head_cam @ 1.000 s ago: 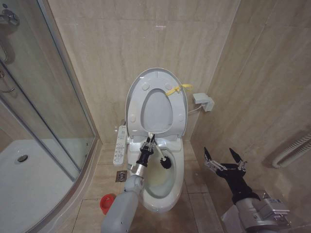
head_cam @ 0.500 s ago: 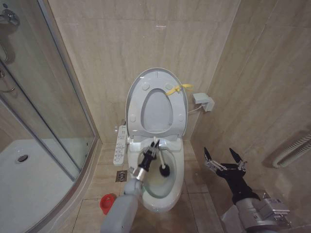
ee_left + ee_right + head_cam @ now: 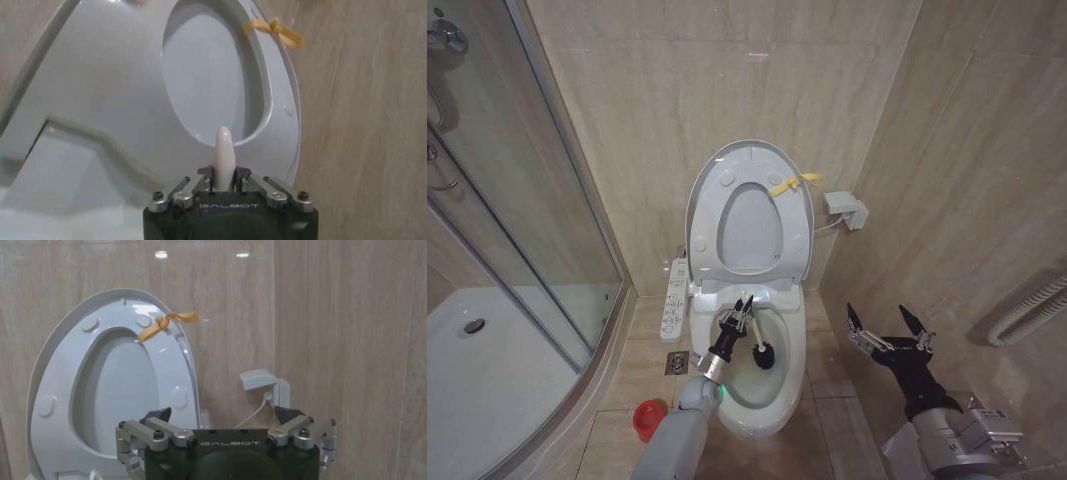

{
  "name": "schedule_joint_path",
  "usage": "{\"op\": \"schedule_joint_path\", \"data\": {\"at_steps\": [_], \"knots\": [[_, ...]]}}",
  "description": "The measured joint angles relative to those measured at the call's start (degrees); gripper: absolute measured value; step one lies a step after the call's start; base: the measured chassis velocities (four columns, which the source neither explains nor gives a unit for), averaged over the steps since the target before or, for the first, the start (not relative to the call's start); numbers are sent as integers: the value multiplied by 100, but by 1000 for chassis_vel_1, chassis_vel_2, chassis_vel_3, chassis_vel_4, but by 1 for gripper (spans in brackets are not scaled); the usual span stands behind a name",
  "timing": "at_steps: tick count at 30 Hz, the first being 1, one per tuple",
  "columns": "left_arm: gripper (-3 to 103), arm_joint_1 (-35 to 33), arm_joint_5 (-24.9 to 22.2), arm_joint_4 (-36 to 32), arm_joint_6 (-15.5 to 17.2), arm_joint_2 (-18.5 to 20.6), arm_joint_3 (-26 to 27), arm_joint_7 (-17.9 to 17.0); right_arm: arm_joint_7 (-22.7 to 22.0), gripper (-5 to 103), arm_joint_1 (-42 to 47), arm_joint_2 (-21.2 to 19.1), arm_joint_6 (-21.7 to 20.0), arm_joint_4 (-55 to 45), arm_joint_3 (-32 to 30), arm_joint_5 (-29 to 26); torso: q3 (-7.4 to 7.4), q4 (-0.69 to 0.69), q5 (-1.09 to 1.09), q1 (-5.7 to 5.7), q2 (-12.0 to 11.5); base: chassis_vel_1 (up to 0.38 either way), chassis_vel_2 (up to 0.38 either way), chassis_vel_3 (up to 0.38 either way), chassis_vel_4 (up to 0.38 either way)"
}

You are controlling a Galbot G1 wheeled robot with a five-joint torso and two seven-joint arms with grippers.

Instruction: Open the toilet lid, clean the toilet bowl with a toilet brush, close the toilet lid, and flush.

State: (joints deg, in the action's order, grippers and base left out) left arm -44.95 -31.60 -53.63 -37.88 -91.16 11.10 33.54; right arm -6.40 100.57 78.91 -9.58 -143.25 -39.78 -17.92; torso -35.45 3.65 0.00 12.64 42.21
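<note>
Beige marble-look tiles line the narrow bathroom, with a glass shower enclosure [image 3: 517, 200] to the robot's left and the toilet bowl [image 3: 762, 400] set against the far wall. The toilet lid [image 3: 749, 215] stands raised against the wall with the seat, its yellow ribbon tag [image 3: 792, 184] hanging at the upper edge. The left gripper [image 3: 739, 318] reaches over the bowl, its fingers clamped on the white handle of the toilet brush [image 3: 755, 337], whose black bristle head sits inside the bowl near the yellowish stain. In the left wrist view the handle's tip [image 3: 222, 145] pokes up between the closed fingers, with the raised lid behind. Compared with a second ago, the left arm has drawn in toward the bowl's centre and the brush head has shifted slightly lower and to the robot's left inside the basin. The right gripper [image 3: 889, 335] remains parked over the floor to the right of the toilet, fingers spread wide, unchanged. A red holder cup [image 3: 646, 418] stands on the floor tiles to the left of the bowl, near the side button panel [image 3: 673, 300].
</note>
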Motion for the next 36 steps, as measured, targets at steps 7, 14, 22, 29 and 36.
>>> {"op": "schedule_joint_path", "data": {"at_steps": [7,14,22,29,36], "knots": [[21,193,-140,-65,20,-42,53,-120,0,100,0,0,0,0,0,0,0,2,0,0,0,0,0,0,0],[21,-144,31,33,-6,-59,31,23,0,100,0,0,0,0,0,0,1,0,1,0,0,0,0,0,0],[21,10,-109,-232,70,19,-24,-64,0,100,0,0,0,0,0,0,0,4,0,0,0,0,0,0,0],[21,97,-104,-204,81,-29,-24,-107,0,100,0,0,0,0,0,0,0,1,0,0,0,0,0,0,0],[21,-277,-72,-238,102,42,-127,10,0,100,0,0,0,0,0,0,0,-1,0,0,0,0,0,0,0]]}}
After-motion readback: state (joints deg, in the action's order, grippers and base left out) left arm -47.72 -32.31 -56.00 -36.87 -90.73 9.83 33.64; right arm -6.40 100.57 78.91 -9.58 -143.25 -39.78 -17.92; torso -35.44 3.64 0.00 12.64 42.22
